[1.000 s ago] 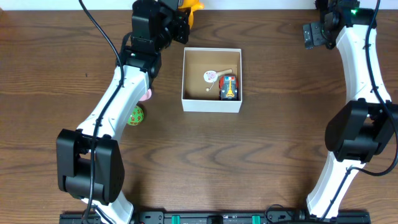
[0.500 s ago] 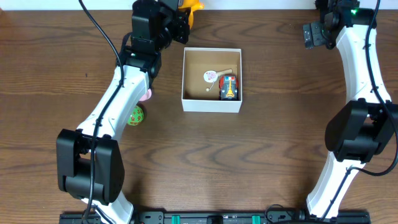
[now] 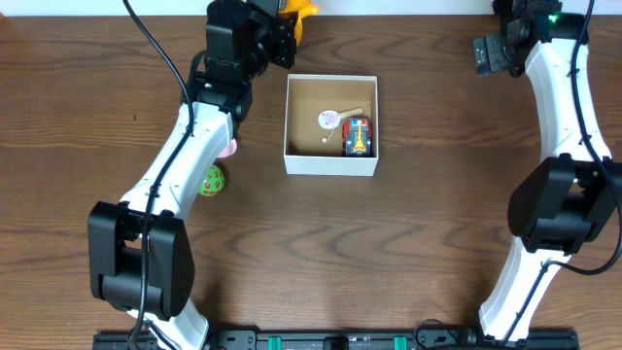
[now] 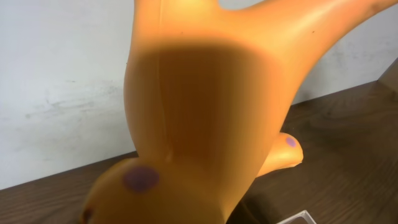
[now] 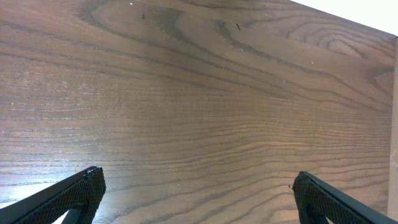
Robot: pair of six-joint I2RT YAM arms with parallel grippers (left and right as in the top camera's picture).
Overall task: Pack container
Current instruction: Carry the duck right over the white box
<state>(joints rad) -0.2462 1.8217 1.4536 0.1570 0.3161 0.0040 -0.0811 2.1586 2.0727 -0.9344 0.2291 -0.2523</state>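
The container [image 3: 330, 161], a square white-walled box with a brown inside, sits mid-table and holds a red toy car [image 3: 358, 136] and a pink lollipop toy [image 3: 330, 120]. My left gripper [image 3: 284, 21] is at the table's back edge, left of the container's far corner, against an orange rubber toy [image 3: 301, 14]. That orange toy [image 4: 205, 118] fills the left wrist view and hides the fingers. My right gripper [image 5: 196, 193] is open and empty over bare wood at the back right [image 3: 483, 53].
A green spotted egg toy [image 3: 213, 181] and a pink toy [image 3: 229, 149] lie on the table beside my left arm, left of the container. A white wall runs behind the table's back edge.
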